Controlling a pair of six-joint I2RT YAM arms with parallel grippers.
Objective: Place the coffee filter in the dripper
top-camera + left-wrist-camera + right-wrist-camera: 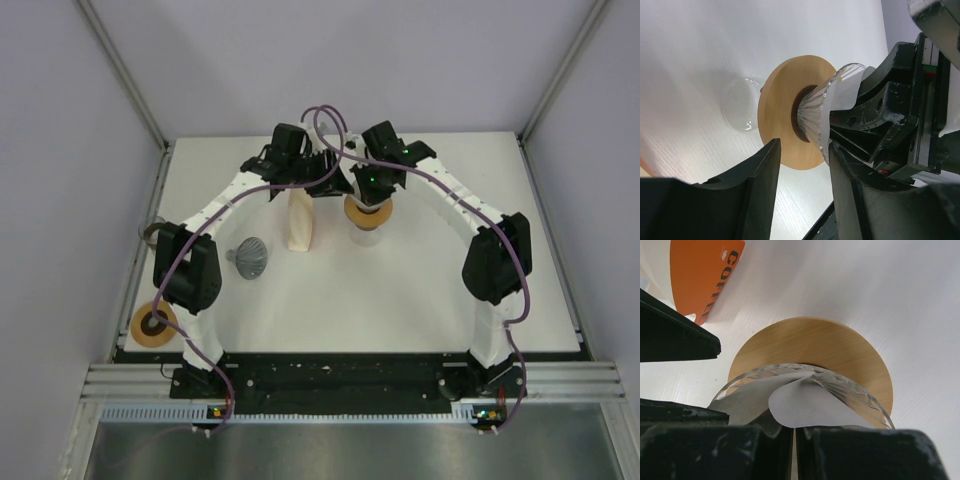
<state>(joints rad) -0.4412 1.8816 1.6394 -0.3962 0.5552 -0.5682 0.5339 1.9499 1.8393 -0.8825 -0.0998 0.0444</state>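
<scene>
The dripper (367, 214) is a ribbed glass cone (812, 112) on a round wooden collar (815, 347), standing mid-table at the back. The white paper coffee filter (807, 407) lies curled inside the cone, and its edge shows at the rim (846, 95). My right gripper (793, 440) reaches into the cone from above, shut on the filter's near edge. My left gripper (802, 185) is open beside the dripper. Its right finger (852, 200) sits against the glass rim and paper, and its left finger (757, 192) stands clear of the collar.
A white and orange filter pack (299, 222) stands just left of the dripper. A grey funnel (250, 258) lies further left and nearer. A wooden ring (153, 323) rests at the table's left edge. A clear glass piece (742, 105) sits on the near side of the collar.
</scene>
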